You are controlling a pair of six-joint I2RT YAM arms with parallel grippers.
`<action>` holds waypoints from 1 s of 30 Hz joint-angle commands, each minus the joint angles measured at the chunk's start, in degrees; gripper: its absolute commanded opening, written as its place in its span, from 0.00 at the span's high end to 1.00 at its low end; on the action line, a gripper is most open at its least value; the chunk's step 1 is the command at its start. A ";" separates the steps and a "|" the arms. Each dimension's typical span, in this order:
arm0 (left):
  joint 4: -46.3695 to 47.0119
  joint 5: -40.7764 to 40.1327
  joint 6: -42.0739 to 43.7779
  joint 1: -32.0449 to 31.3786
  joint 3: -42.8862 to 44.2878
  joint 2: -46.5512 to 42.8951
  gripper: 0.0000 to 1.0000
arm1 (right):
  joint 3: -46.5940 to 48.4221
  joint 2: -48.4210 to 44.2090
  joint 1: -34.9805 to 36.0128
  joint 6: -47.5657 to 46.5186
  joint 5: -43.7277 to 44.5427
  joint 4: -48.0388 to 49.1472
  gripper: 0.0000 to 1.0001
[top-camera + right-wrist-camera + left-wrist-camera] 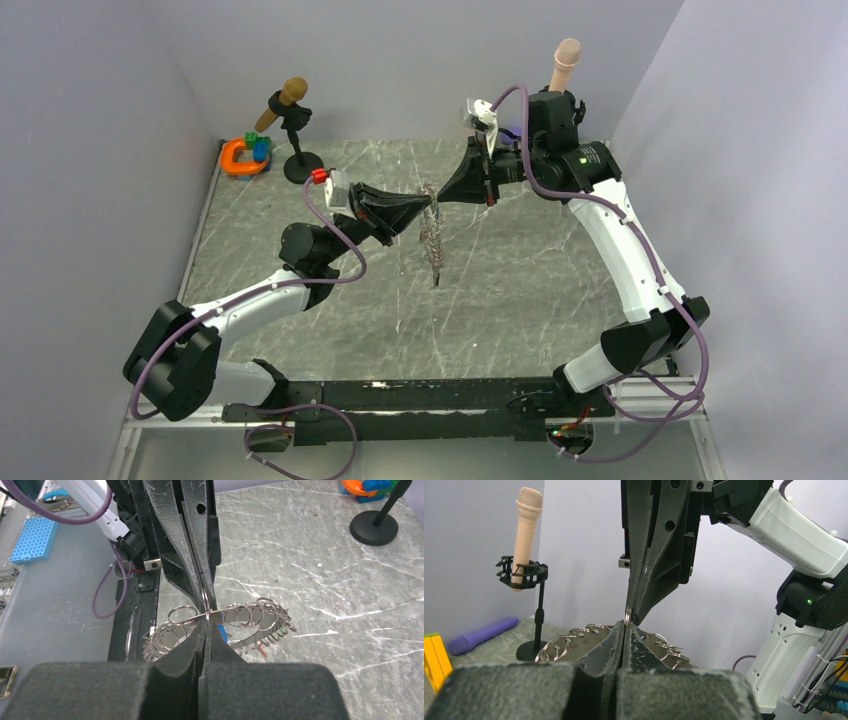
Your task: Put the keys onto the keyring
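Between my two pincers, tip to tip in mid-air, hangs the keyring [252, 614]. My left pincer [623, 630] is clenched flat on the ring's band. My right pincer [206, 626] is clenched too, nipping one small loop on the rim right where the left fingertips meet it. From that shared pinch the rest of the ring hangs below both pincers toward the table [325, 555], stiff like a hoop of flat metal.

Just beside my right fingertips, under the band, shows the blue head of one of the keys [223, 633]. Further out from that pincer are red and green specks, but I cannot tell whether those keys are threaded on or only tangled among the loops.

As I judge it, the step in hand is parting a loop so a key can slide on. To do it well I should hold the left grip firm, pull with the right only slightly and straight away from the left, and avoid twisting, since the stiff ring could slip from so narrow a bite.

Around either pincer I see no tray, box or bowl. Far beyond my left pincer an orange C-shaped toy [238, 160] cradles a few coloured blocks.
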 commanded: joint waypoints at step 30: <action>16.80 11.75 -7.71 5.38 5.71 3.45 1.00 | -4.77 -2.25 0.28 2.11 -2.40 3.09 0.99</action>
